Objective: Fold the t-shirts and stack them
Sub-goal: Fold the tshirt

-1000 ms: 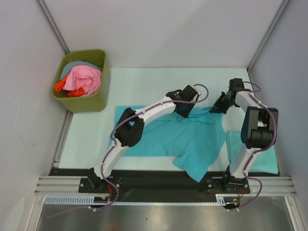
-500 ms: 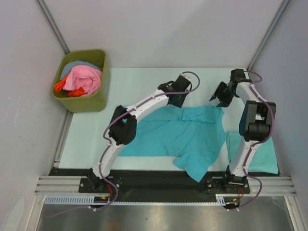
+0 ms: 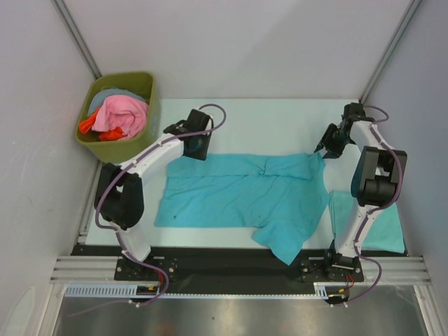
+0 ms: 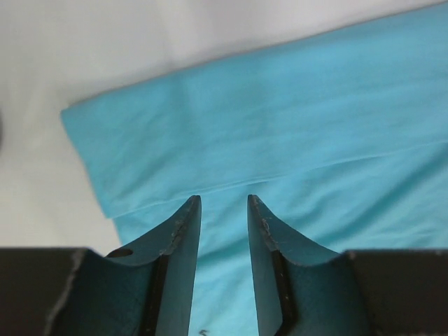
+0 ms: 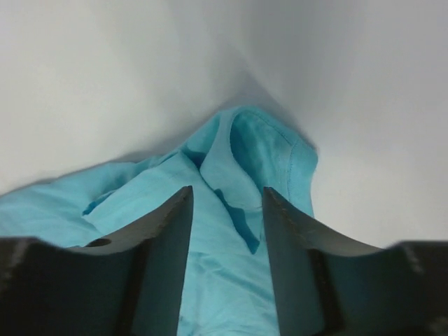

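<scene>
One teal t-shirt (image 3: 238, 192) lies spread across the table, with a sleeve hanging towards the near edge. A second, folded t-shirt (image 3: 385, 227) lies at the near right, partly under the right arm. My left gripper (image 3: 194, 148) hovers over the spread shirt's far left corner (image 4: 105, 140), open, with only flat cloth showing between its fingers (image 4: 183, 231). My right gripper (image 3: 325, 151) is at the shirt's far right corner, where the cloth bunches into a small peak (image 5: 255, 150). It is open too, with nothing gripped.
An olive-green bin (image 3: 129, 150) with pink, orange and grey cloth stands at the far left corner. Grey walls close in the back and both sides. A metal rail runs along the near edge below the arm bases.
Both grippers have opened and let go of the shirt's far edge. The left arm swung from the middle to the far left corner. The right gripper shifted slightly back and right.
</scene>
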### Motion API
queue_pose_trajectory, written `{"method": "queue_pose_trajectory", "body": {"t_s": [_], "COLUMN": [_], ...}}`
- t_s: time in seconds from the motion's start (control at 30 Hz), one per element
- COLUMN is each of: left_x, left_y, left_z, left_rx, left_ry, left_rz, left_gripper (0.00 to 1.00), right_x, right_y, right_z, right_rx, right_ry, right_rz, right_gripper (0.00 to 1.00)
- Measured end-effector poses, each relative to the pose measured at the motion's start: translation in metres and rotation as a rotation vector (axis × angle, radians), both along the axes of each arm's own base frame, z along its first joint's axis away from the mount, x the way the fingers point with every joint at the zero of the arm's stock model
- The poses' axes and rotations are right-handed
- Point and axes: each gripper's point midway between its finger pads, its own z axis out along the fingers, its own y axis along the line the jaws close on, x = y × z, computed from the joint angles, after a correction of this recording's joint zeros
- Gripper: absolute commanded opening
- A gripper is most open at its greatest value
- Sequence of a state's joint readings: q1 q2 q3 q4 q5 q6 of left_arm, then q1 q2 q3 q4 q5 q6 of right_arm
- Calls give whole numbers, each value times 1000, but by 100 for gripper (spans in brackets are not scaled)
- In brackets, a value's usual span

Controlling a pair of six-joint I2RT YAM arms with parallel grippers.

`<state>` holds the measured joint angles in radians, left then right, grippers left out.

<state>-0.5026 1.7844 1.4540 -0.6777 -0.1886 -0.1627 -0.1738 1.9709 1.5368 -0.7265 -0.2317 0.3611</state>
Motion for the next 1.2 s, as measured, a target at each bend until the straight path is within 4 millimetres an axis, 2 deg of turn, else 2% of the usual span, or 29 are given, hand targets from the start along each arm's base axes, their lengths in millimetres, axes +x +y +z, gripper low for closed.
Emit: {"method": "queue_pose_trajectory", "body": {"t_s": [0.13, 0.23, 0.33, 0.37, 0.4, 0.47, 0.67, 0.8, 1.03, 1.2], "left_x": [-1, 1, 5, 5, 6, 8, 11, 20, 34, 34], "left_y": [44, 63, 78, 79, 84, 88, 89, 86, 81, 81], "left_z": [-31, -50, -62, -65, -69, -76, -88, -79, -62, -66], "left_rx": [30, 43, 41, 37, 36, 34, 37, 26, -2, 2], "left_ry": [76, 123, 153, 162, 174, 190, 217, 193, 151, 160], "left_rz": [87, 134, 175, 181, 197, 217, 228, 229, 249, 250], "left_gripper": [33, 31, 29, 29, 28, 28, 28, 30, 30, 30], "right_x": [5, 15, 21, 24, 27, 32, 39, 38, 44, 56], "right_y": [2, 1, -3, -5, -8, -12, -22, -24, -29, -33], "right_z": [-21, -35, -44, -45, -46, -45, -45, -51, -51, -49], "right_rx": [13, 13, -2, -11, -20, -26, -54, -74, -101, -114], "right_ry": [43, 56, 67, 66, 60, 53, 36, 35, 11, -9], "right_rz": [19, 27, 28, 25, 27, 15, -11, -19, -25, -29], "right_gripper": [52, 48, 32, 14, 7, 0, 0, 0, 0, 0]}}
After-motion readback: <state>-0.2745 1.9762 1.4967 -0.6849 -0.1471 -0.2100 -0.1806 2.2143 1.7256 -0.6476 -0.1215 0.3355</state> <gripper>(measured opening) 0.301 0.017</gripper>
